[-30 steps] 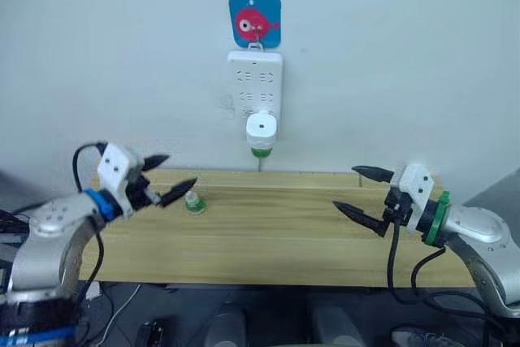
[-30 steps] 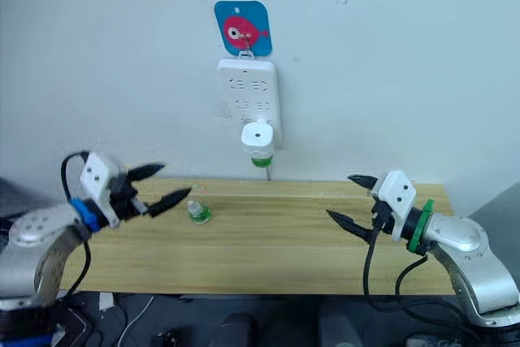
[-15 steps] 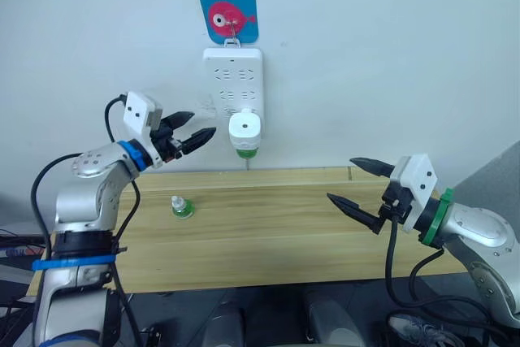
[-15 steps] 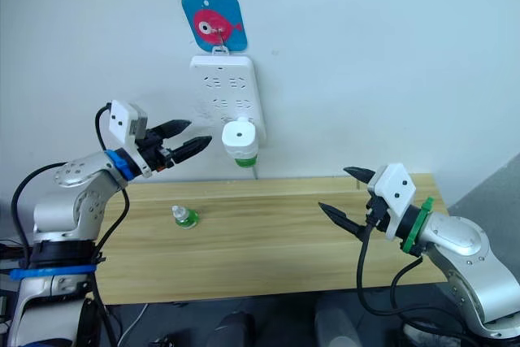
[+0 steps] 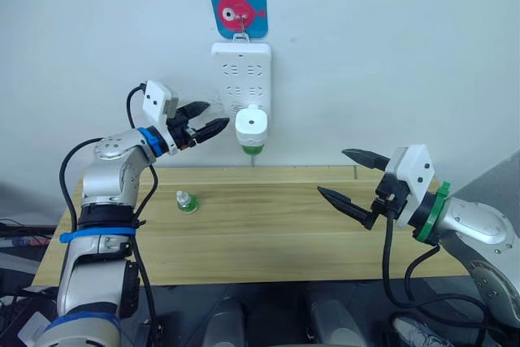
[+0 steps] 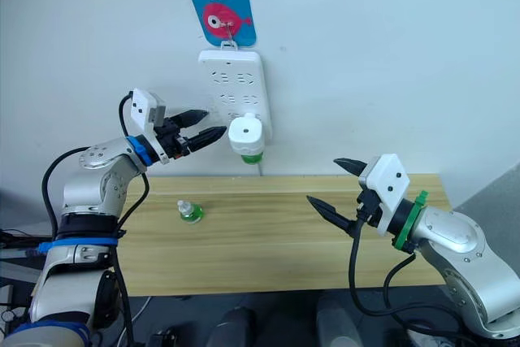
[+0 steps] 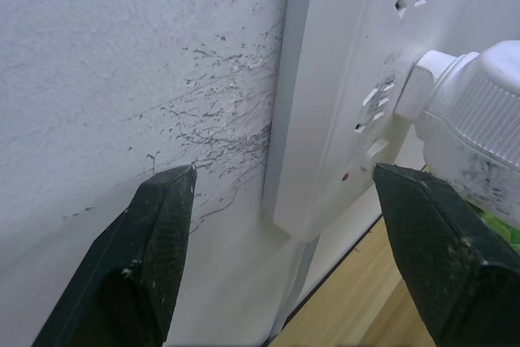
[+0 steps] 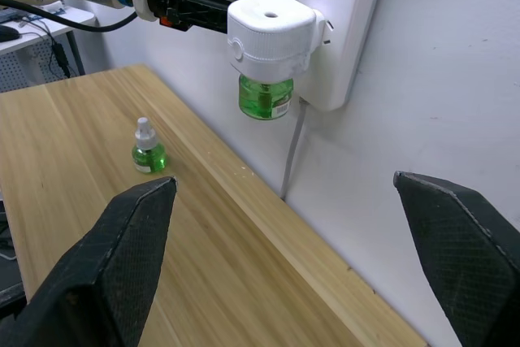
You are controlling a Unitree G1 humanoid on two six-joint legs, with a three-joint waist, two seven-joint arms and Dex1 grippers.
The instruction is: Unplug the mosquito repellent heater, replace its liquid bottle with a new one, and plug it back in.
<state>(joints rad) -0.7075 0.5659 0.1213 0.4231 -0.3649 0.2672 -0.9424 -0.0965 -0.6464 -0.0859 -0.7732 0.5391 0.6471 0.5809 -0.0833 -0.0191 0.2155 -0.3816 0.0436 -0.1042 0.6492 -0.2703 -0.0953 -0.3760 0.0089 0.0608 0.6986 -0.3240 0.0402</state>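
Observation:
The white mosquito repellent heater (image 5: 252, 126) is plugged into the lower end of a white power strip (image 5: 241, 79) on the wall, with a green liquid bottle (image 8: 264, 97) screwed in beneath it. A second small green bottle (image 5: 186, 201) stands upright on the wooden table (image 5: 260, 229). My left gripper (image 5: 206, 119) is open, raised to the heater's height just to its left, fingertips close to the strip's left edge and touching nothing. My right gripper (image 5: 348, 176) is open and empty over the table's right part.
A blue sticker with a red fish (image 5: 238, 8) holds the strip's hook on the wall. A grey cord (image 8: 292, 148) drops from the strip behind the table's back edge.
My left gripper has moved right, closer to the heater and the strip's edge, and its jaws look a little closer together. The right gripper shifted slightly left. The camera view has shifted.

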